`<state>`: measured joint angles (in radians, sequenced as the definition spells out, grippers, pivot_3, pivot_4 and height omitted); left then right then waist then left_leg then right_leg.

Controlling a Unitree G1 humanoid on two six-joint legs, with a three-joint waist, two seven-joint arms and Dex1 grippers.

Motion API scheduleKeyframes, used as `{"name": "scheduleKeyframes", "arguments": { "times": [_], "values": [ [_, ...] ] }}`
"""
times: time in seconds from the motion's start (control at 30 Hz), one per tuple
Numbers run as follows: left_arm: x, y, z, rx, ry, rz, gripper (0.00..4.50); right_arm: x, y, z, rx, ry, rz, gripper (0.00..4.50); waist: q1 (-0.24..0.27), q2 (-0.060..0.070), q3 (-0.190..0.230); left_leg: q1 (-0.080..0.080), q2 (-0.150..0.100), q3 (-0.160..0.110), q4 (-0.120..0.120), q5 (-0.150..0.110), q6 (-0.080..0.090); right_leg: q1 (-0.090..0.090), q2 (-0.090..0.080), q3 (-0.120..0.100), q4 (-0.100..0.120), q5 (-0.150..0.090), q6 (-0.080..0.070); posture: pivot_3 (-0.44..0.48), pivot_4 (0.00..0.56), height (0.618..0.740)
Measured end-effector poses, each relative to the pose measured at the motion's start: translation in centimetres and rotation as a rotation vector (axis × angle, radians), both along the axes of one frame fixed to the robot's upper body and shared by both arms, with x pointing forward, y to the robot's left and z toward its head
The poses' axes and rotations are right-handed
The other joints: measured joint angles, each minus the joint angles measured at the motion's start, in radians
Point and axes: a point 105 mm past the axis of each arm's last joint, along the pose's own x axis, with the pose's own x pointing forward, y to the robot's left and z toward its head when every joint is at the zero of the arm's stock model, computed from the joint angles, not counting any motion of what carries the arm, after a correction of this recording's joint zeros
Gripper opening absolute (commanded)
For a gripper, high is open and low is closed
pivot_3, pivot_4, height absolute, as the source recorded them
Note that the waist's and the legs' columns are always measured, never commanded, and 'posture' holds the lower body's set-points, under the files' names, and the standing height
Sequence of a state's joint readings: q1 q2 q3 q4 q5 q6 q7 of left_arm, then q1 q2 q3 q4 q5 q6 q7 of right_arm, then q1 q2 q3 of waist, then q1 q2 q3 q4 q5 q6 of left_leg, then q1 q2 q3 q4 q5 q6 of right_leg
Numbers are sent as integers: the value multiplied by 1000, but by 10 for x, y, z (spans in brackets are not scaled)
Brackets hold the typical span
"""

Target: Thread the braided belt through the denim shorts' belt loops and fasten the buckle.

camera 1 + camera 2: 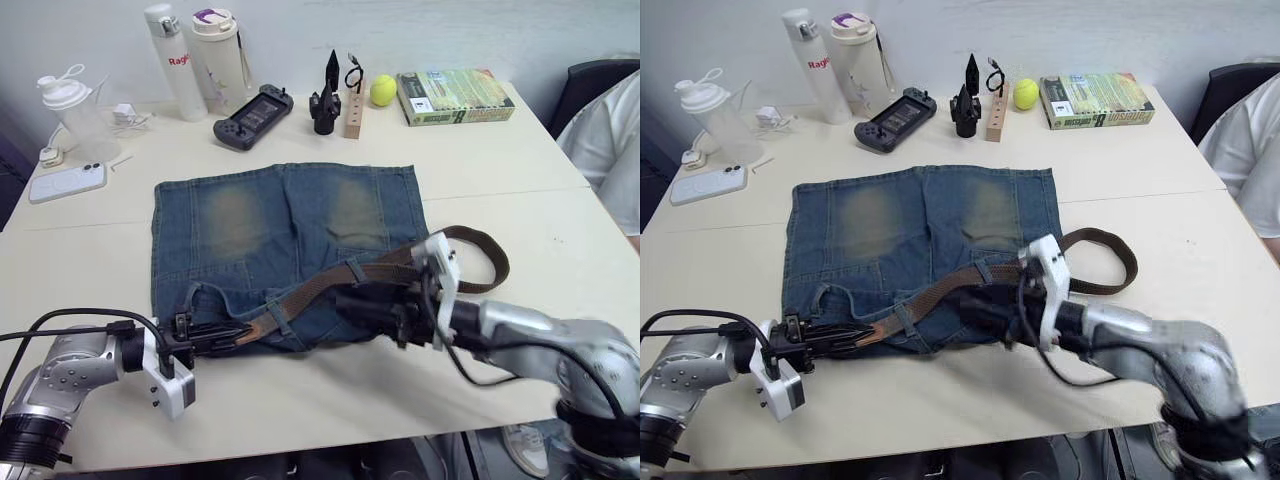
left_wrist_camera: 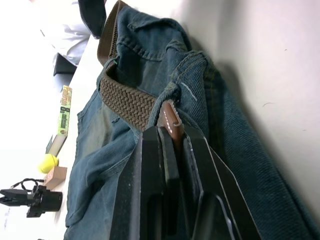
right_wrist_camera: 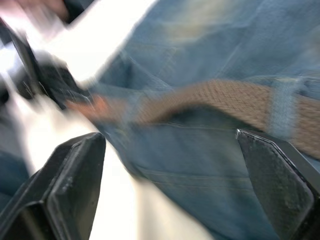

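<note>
The denim shorts [image 1: 260, 220] lie flat on the table, waistband toward me. The braided belt [image 1: 310, 290] runs along the waistband under a belt loop [image 1: 280, 318] and another belt loop [image 1: 355, 268], then curls in a bow [image 1: 492, 262] off the shorts' right side. My left gripper [image 1: 235, 338] is at the waistband's left part, shut on the belt's brown leather tip [image 2: 170, 120]. My right gripper [image 1: 350, 300] hovers open just over the belt at mid-waistband, its fingers [image 3: 75, 170] spread wide. The buckle is hidden.
At the table's far side stand two bottles [image 1: 190, 60], a game controller [image 1: 252, 115], a black tool stand [image 1: 325, 100], a tennis ball [image 1: 382, 90] and a book [image 1: 455, 96]. A phone [image 1: 67, 182] lies far left. A person's white sleeve [image 1: 610, 140] is at the right edge.
</note>
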<state>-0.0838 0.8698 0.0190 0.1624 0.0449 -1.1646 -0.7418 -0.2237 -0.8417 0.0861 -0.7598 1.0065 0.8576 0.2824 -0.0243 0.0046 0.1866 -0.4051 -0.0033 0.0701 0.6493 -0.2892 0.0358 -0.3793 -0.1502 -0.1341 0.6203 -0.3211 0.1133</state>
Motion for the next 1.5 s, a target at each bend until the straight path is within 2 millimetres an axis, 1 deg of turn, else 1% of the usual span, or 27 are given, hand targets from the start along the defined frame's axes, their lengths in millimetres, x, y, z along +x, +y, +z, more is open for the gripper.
{"name": "scheduleKeyframes", "arguments": {
  "times": [0.03,0.1,0.17,0.23,0.27,0.3,0.37,0.4,0.5,0.6,0.73,0.77,0.9,0.97,1.0,1.03,1.07,1.1,1.13,1.27,1.3,1.37,1.4,1.5],
  "values": [
    [1,0,1,-1,-2,2,0,-2,-5,-10,-120,-87,25,4437,1,0,0,0,-1,1,0,0,0,0,0,0,0,0,0,0,150,720],
    [1,0,1,-4,2,7,0,-4,-8,-21,-246,-239,85,4437,2,-3,0,1,-1,1,0,0,0,1,1,-1,0,0,0,0,150,720],
    [3,-2,1,-5,5,6,0,-3,-7,-29,-327,-381,142,4437,1,-3,0,2,-1,1,1,1,-1,2,1,-1,1,0,0,0,150,720],
    [4,-3,1,-9,12,6,0,2,-13,-42,-438,-485,182,4437,3,-3,0,2,-1,1,1,1,-1,2,1,-2,1,0,0,0,150,720],
    [4,-4,1,-11,14,7,0,4,-15,-46,-474,-510,191,4437,3,-3,0,2,-1,1,2,1,-1,2,1,-2,1,0,0,0,150,720],
    [5,-5,2,-12,15,7,0,8,-18,-54,-549,-564,212,4437,4,-3,1,2,-1,1,2,1,-1,2,1,-2,1,0,0,0,150,720],
    [5,-6,3,-12,11,5,0,12,-20,-60,-605,-605,225,4437,7,-3,1,2,-1,1,3,1,-1,3,2,-2,1,0,0,0,150,720],
    [5,-7,3,-12,11,4,0,13,-18,-59,-615,-639,234,4437,8,-3,1,3,-1,1,3,1,-1,3,2,-2,1,0,0,0,150,720],
    [6,-8,4,-17,11,6,0,14,-14,-63,-655,-705,268,3653,11,-5,0,5,-1,1,3,2,-1,5,2,-2,1,0,0,0,150,720],
    [6,-8,3,-18,11,6,0,13,-11,-70,-645,-703,260,2253,15,-8,-2,5,0,1,3,2,-1,5,2,-1,2,0,0,0,150,720],
    [7,-5,1,-17,14,13,0,14,-11,-78,-639,-657,239,321,23,-8,-2,5,0,1,4,2,-1,5,2,-1,2,0,0,0,150,720],
    [7,-5,0,-17,16,15,0,15,-13,-79,-642,-644,228,39,23,-8,-2,5,0,1,4,2,-1,5,2,-1,2,0,0,0,150,720],
    [7,-5,0,-20,7,8,0,20,-21,-76,-665,-618,199,39,28,-8,-2,5,-1,1,5,2,-1,5,1,-1,2,0,0,0,150,720],
    [6,-6,-1,-19,6,4,0,26,-28,-73,-685,-607,181,39,29,-8,-2,5,-2,1,5,1,-1,5,1,-1,2,0,0,0,150,720],
    [6,-7,-1,-18,2,-1,0,32,-37,-70,-710,-602,161,39,31,-8,-2,5,-2,1,5,1,0,5,1,-2,2,0,0,0,150,720],
    [6,-7,-1,-18,1,-2,0,33,-39,-70,-717,-601,160,39,31,-8,-2,5,-2,1,6,1,0,5,1,-2,2,0,0,0,150,720],
    [6,-8,-2,-16,2,-7,0,37,-46,-67,-745,-604,155,39,32,-7,-2,4,-2,1,6,1,0,5,1,-1,2,0,0,0,150,720],
    [5,-9,-2,-15,0,-13,0,45,-58,-62,-784,-606,133,39,35,-7,-2,4,-2,1,6,1,0,5,1,-1,2,0,0,0,150,720],
    [5,-9,-2,-15,-1,-16,0,50,-66,-59,-810,-609,122,39,37,-7,-2,4,-2,1,6,1,0,4,1,-2,2,0,0,0,150,720],
    [6,-5,-6,-14,13,2,0,81,-125,-37,-952,-600,-11,39,48,-6,-1,3,-2,1,7,1,1,4,1,-2,2,0,0,0,150,720],
    [6,-4,-8,-12,18,7,0,84,-132,-34,-970,-598,-27,39,49,-6,-1,3,-2,1,7,1,1,4,1,-2,2,0,0,0,150,720],
    [6,-4,-8,-10,17,7,0,89,-142,-34,-990,-586,-48,39,48,-6,-1,3,-2,1,7,1,1,4,2,-2,4,0,0,0,150,720],
    [6,-4,-8,-11,16,7,0,89,-145,-35,-995,-583,-47,39,47,-6,-1,3,-2,1,7,1,1,4,2,-2,5,0,0,0,150,720],
    [6,-5,-9,-10,13,8,0,89,-143,-37,-982,-581,-30,39,46,-6,-1,3,-2,1,8,1,1,4,2,-2,6,0,0,0,150,720]
  ]
}}
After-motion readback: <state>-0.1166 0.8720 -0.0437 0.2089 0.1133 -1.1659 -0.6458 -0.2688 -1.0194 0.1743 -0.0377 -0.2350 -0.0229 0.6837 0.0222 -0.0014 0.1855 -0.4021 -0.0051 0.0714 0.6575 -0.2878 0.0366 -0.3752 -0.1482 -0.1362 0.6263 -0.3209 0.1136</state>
